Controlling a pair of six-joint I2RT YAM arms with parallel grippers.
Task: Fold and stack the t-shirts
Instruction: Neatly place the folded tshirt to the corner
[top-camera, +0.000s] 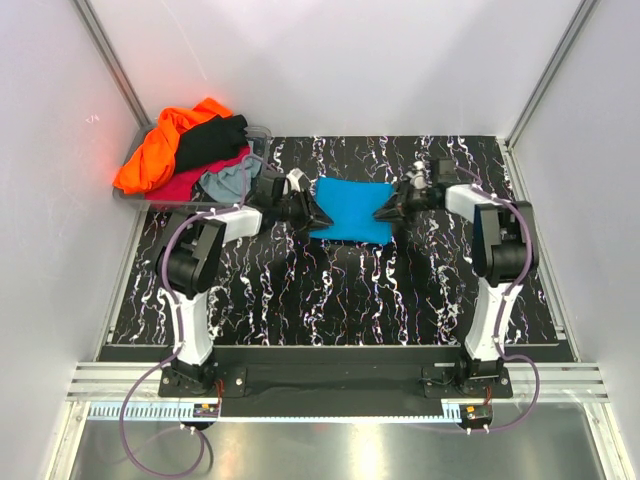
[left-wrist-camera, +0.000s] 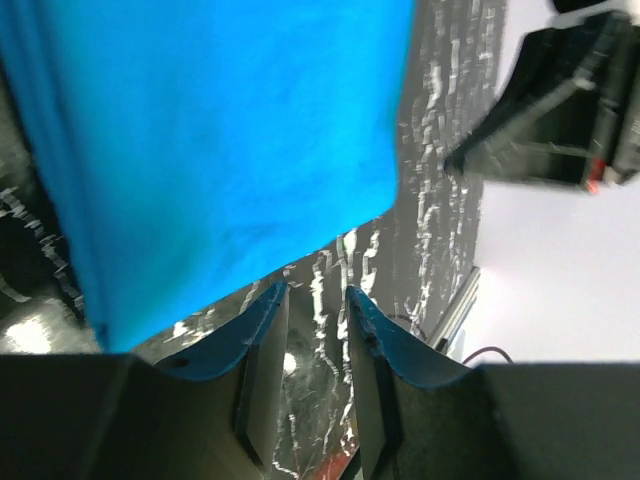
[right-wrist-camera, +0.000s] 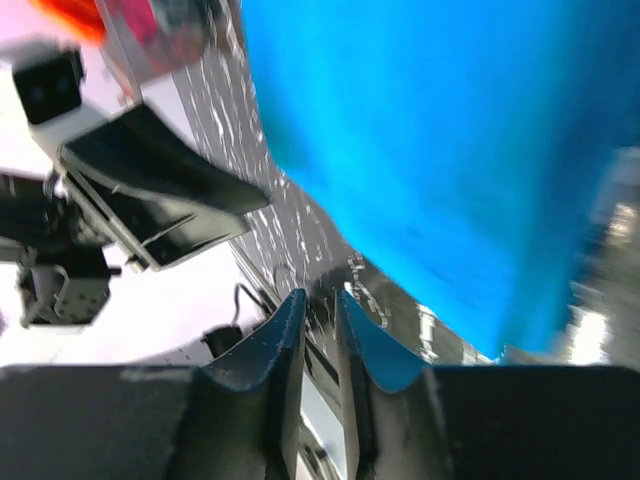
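One smooth turquoise t-shirt (top-camera: 350, 208) lies folded rectangular on marbled mat (top-camera: 330, 290).

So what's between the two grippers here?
The blue shirt lies flat on the mat between the left gripper and right gripper, clearest in the top view.

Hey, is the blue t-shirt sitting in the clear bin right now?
No, the blue t-shirt lies on the marbled table, outside the bin.
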